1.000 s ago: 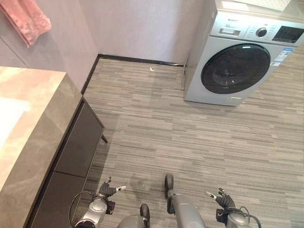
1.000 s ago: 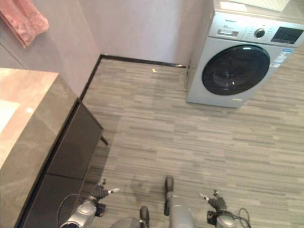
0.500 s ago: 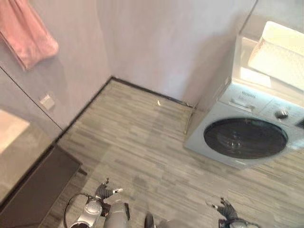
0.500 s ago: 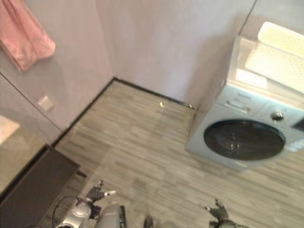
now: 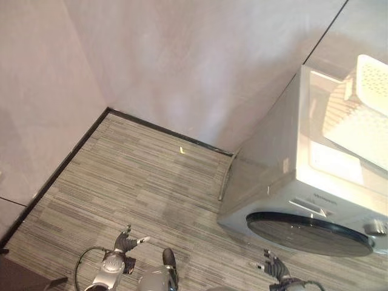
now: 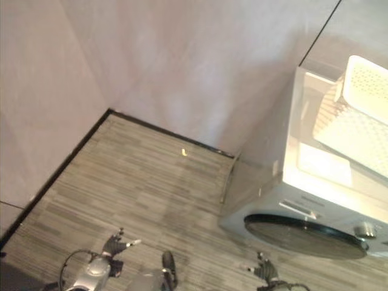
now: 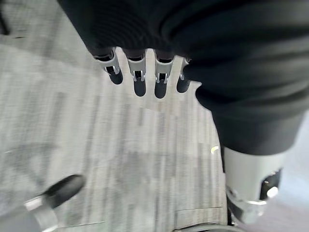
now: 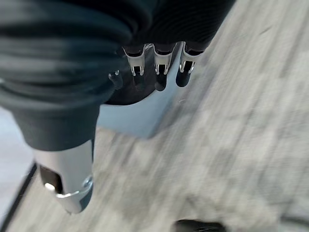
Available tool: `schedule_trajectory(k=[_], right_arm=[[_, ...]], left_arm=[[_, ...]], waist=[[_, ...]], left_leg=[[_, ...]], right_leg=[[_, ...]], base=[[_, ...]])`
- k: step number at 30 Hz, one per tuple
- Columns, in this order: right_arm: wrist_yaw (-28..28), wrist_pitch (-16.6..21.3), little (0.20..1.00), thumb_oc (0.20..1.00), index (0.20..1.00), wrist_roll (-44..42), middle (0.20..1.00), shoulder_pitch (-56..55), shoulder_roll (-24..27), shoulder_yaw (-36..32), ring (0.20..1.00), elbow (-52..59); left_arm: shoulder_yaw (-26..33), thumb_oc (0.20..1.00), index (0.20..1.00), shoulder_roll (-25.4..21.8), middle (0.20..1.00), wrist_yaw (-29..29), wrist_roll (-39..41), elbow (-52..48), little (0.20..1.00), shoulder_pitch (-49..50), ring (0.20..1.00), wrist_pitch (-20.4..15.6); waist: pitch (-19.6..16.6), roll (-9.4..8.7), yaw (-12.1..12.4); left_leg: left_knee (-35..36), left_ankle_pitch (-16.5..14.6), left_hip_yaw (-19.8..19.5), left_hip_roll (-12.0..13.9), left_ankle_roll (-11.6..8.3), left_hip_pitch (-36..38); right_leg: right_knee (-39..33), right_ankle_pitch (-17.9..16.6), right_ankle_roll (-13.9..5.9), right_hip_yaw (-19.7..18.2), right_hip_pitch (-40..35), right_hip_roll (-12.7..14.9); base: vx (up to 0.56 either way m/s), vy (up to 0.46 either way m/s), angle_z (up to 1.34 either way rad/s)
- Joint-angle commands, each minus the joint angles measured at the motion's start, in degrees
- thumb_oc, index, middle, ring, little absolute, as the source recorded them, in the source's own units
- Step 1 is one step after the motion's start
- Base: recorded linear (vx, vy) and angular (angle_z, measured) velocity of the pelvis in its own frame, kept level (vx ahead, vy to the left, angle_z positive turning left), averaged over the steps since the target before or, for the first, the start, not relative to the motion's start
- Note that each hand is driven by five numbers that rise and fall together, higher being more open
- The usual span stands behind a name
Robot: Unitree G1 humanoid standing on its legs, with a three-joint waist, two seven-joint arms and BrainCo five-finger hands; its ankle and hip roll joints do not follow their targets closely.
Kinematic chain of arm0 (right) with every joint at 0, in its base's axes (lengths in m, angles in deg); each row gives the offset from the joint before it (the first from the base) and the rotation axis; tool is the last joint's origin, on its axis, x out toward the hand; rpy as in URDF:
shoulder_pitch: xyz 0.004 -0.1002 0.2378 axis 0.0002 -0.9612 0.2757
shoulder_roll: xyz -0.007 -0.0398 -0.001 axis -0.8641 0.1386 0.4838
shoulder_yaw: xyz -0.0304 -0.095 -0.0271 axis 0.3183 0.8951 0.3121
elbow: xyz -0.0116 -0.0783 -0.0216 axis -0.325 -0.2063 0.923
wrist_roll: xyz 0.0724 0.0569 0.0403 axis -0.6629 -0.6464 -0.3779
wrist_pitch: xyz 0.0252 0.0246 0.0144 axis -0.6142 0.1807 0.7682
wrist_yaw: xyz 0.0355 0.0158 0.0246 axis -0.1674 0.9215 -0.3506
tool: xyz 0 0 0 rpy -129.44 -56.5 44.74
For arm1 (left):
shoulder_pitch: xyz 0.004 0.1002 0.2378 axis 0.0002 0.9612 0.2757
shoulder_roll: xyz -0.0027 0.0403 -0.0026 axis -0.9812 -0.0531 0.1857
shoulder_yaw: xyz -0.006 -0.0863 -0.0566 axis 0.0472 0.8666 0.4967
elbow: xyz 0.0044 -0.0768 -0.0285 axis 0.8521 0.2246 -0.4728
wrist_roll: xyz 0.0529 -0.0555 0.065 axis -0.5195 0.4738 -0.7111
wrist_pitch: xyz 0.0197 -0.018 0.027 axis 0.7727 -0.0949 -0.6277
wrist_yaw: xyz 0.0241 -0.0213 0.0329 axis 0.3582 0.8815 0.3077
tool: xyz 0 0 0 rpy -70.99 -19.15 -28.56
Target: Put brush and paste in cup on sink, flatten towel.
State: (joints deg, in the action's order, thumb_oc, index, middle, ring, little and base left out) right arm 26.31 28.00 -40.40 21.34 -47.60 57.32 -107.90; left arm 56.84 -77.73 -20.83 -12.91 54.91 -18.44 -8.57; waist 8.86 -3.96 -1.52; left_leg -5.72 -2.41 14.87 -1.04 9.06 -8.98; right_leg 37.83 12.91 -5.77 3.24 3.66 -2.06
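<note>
Camera's swung off the sink toward the washing machine (image 5: pixel 303 200); left robot hand (image 7: pixel 140 79) and right robot hand (image 8: pixel 159 72) hang loose-fingered, empty, nothing reachable.

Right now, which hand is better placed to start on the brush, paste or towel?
Neither. The left hand and right hand both hang open and empty over the grey striped floor, with the silver-grey front-loading washing machine ahead on the right.

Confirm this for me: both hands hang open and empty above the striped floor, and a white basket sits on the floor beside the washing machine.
Not quite. The left hand and right hand do hang open and empty above the striped floor, but the white basket sits on top of the washing machine, not on the floor, as the right eye view shows.
</note>
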Motion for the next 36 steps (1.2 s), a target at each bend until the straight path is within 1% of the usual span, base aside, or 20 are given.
schedule_trajectory(k=[1,2,4,5,6,7,10,13,17,21,25,26,27,28,29,30,32,34,35,36], right_arm=[[0.21,1.43,1.0,1.0,1.0,-0.07,1.0,3.53,1.1,-0.77,1.0,-0.79],[0.58,2.59,1.0,1.0,1.0,-1.19,1.0,2.49,1.35,0.95,1.0,3.64],[0.81,2.53,1.0,1.0,1.0,-0.78,1.0,2.06,1.65,1.02,1.0,4.02],[0.63,2.37,1.0,1.0,1.0,-0.06,1.0,1.85,1.29,1.59,1.0,3.53],[0.63,2.38,1.0,1.0,1.0,-0.06,1.0,1.86,1.27,1.6,1.0,3.52],[0.55,2.37,1.0,1.0,1.0,0.59,1.0,2.86,1.24,2.51,1.0,2.7],[0.26,2.64,1.0,1.0,1.0,1.41,1.0,4.8,1.81,3.75,1.0,1.88],[0.43,2.74,1.0,1.0,1.0,1.39,1.0,4.7,2.02,4.0,1.0,3.63],[-0.04,2.9,1.0,1.0,1.0,2.4,1.0,4.67,1.83,4.65,1.0,2.43],[-0.05,2.91,1.0,1.0,1.0,2.4,1.0,4.68,1.82,4.66,1.0,2.41],[-1.78,3.21,1.0,1.0,1.0,3.08,1.0,5.95,0.74,5.77,1.0,-0.45],[-2.74,3.2,1.0,1.0,1.0,3.24,1.0,6.7,0.76,5.37,1.0,-1.53],[-3.51,3.12,1.0,1.0,1.0,3.42,1.0,7.36,0.9,4.92,1.0,-2.03],[-3.91,3.02,1.0,1.0,1.0,3.44,1.0,7.81,1.0,4.56,1.0,-2.25],[-4.15,2.8,1.0,1.0,1.0,3.48,1.0,7.87,1.04,4.23,1.0,-1.86],[-4.37,2.41,1.0,1.0,1.0,3.42,1.0,7.83,0.86,4.23,1.0,-1.65],[-5.27,2.13,1.0,1.0,1.0,3.76,1.0,8.4,0.71,4.13,1.0,-1.66],[-5.53,2.07,1.0,1.0,1.0,3.22,1.0,8.61,0.31,3.67,1.0,-1.62],[-5.54,2.02,1.0,1.0,1.0,2.82,1.0,9.15,0.23,3.42,1.0,-1.85],[-5.54,2.03,1.0,1.0,1.0,2.82,1.0,9.14,0.22,3.42,1.0,-1.86]], left_arm=[[-0.24,1.0,1.0,-1.68,1.0,0.38,0.35,-1.68,1.0,0.56,1.0,-1.39],[-0.88,1.0,1.0,-1.82,1.0,1.38,-1.06,3.76,1.0,-2.73,1.0,-1.43],[-1.22,1.0,1.0,-1.51,1.0,1.38,-1.5,4.31,1.0,-3.0,1.0,-1.58],[-1.73,1.0,1.0,-1.16,1.0,1.49,-1.39,3.66,1.0,-2.74,1.0,-1.71],[-1.73,1.0,1.0,-1.17,1.0,1.49,-1.39,3.65,1.0,-2.73,1.0,-1.71],[-1.52,1.0,1.0,-1.12,1.0,1.76,-1.24,3.91,1.0,-2.64,1.0,-2.09],[-0.43,1.0,1.0,-1.48,1.0,2.16,-0.01,4.4,1.0,-2.25,1.0,-2.3],[0.39,1.0,1.0,-1.71,1.0,2.69,0.01,5.78,1.0,-1.91,1.0,-2.31],[0.79,1.0,1.0,-0.99,1.0,3.1,0.0,7.26,1.0,-1.67,1.0,-2.59],[0.8,1.0,1.0,-0.99,1.0,3.1,0.0,7.26,1.0,-1.67,1.0,-2.59],[0.08,1.0,1.0,0.4,1.0,4.01,2.91,2.16,1.0,0.11,1.0,-4.17],[-0.46,1.0,1.0,0.73,1.0,4.2,2.74,0.16,1.0,0.47,1.0,-4.55],[-0.67,1.0,1.0,0.73,1.0,4.44,2.55,-1.56,1.0,0.63,1.0,-4.7],[-0.61,1.0,1.0,0.89,1.0,4.42,2.77,-2.65,1.0,0.82,1.0,-4.64],[-0.79,1.0,1.0,0.88,1.0,4.13,2.85,-3.54,1.0,1.14,1.0,-4.54],[-0.79,1.0,1.0,0.99,1.0,4.05,2.81,-4.13,1.0,1.32,1.0,-4.62],[-1.39,1.0,1.0,0.96,1.0,4.57,1.92,-5.03,1.0,2.0,1.0,-4.81],[-1.21,1.0,1.0,0.79,1.0,4.61,1.31,-6.21,1.0,3.33,1.0,-4.72],[-1.21,1.0,1.0,0.43,1.0,4.55,1.09,-7.38,1.0,4.14,1.0,-4.87],[-1.21,1.0,1.0,0.42,1.0,4.55,1.09,-7.42,1.0,4.17,1.0,-4.85]], waist=[[-1.01,-1.4,2.32],[2.37,0.64,-2.93],[2.78,0.17,-3.47],[3.34,-0.73,-3.1],[3.39,-0.73,-3.19],[3.31,-1.48,-2.22],[2.99,-1.87,-0.83],[2.5,-2.37,-0.41],[2.06,-2.37,0.1],[2.06,-2.37,0.06],[2.31,-0.97,1.28],[2.59,-0.47,1.03],[2.74,0.03,0.32],[2.86,0.59,-0.59],[2.32,1.29,-1.91],[2.17,1.85,-2.01],[1.32,2.7,-1.37],[0.54,2.84,-0.92],[0.29,2.95,-0.28],[0.27,2.94,-0.3]], left_leg=[[-2.4,6.42,2.52,2.56,-7.43,-9.11],[2.54,3.84,-5.63,-0.3,-8.26,0.36],[1.58,3.28,-6.83,-0.79,-8.27,0.87],[0.31,2.83,-7.77,-1.12,-8.22,0.8],[0.25,2.8,-7.86,-1.14,-8.21,0.81],[-0.34,2.25,-7.58,-1.53,-8.35,-0.02],[0.25,3.04,-7.94,-1.12,-9.13,-1.42],[0.97,3.45,-8.47,-0.82,-9.35,-1.69],[3.7,5.04,-9.22,-0.6,-9.82,-1.42],[3.75,5.08,-9.26,-0.61,-9.82,-1.4],[5.79,7.3,-11.09,-0.53,-11.46,-2.0],[4.79,7.16,-8.98,-0.25,-11.5,-2.93],[3.28,6.72,-3.81,0.92,-11.49,-3.51],[2.3,6.24,2.93,2.94,-11.53,-3.2],[2.85,4.2,8.56,4.87,-12.12,-1.02],[2.85,3.69,9.57,5.13,-12.25,-0.34],[2.81,3.44,7.0,4.05,-11.97,-0.68],[2.66,3.09,5.46,3.3,-11.49,-0.59],[2.62,3.74,5.36,3.06,-10.51,-0.82],[2.64,3.75,5.35,3.04,-10.5,-0.83]], right_leg=[[-15.5,-17.94,-3.65,-4.46,-3.78,5.54],[-28.55,-11.61,-1.42,-8.35,10.44,0.4],[-28.63,-12.36,-1.92,-9.13,9.87,0.85],[-28.09,-13.39,-1.98,-8.1,9.16,1.51],[-28.13,-13.38,-1.98,-8.0,9.06,1.54],[-30.72,-14.27,-1.56,-6.63,7.55,2.15],[-33.6,-14.56,-1.01,-5.19,6.49,2.28],[-34.32,-14.14,-0.55,-4.64,5.78,2.08],[-36.2,-14.41,-0.22,-3.59,4.96,2.09],[-36.22,-14.42,-0.22,-3.56,4.94,2.1],[-38.49,-14.84,0.13,0.53,4.2,2.6],[-38.51,-14.73,-0.05,3.08,4.29,3.66],[-37.87,-14.56,-0.11,4.96,4.6,4.68],[-37.01,-14.19,-0.25,7.09,4.8,5.58],[-36.4,-12.67,-0.92,9.2,4.3,6.24],[-36.39,-12.04,-0.92,10.95,3.75,6.48],[-35.83,-11.17,-1.08,12.89,2.12,7.28],[-34.56,-10.41,-1.21,13.49,1.01,8.34],[-33.81,-10.9,-0.78,14.16,0.89,8.94],[-33.8,-10.88,-0.78,14.18,0.91,8.96]], base=[[0.64,0.115,0.42],[0.64,0.115,0.38],[0.43,0.021,0.13],[0.13,-0.057,1.29],[0.07,-0.1,2.11],[0.03,-0.096,1.97],[0.0,-0.126,0.62],[0.01,-0.065,-0.18],[-0.01,-0.048,0.1],[0.0,-0.014,0.16],[-0.06,-0.08,0.33],[-0.11,-0.001,0.75],[-0.11,0.035,0.76],[-0.01,0.073,0.74],[0.02,0.045,1.65],[0.07,0.036,1.92],[0.08,0.044,1.44],[0.11,0.126,1.31],[0.05,0.117,1.26],[0.16,0.21,0.5]])
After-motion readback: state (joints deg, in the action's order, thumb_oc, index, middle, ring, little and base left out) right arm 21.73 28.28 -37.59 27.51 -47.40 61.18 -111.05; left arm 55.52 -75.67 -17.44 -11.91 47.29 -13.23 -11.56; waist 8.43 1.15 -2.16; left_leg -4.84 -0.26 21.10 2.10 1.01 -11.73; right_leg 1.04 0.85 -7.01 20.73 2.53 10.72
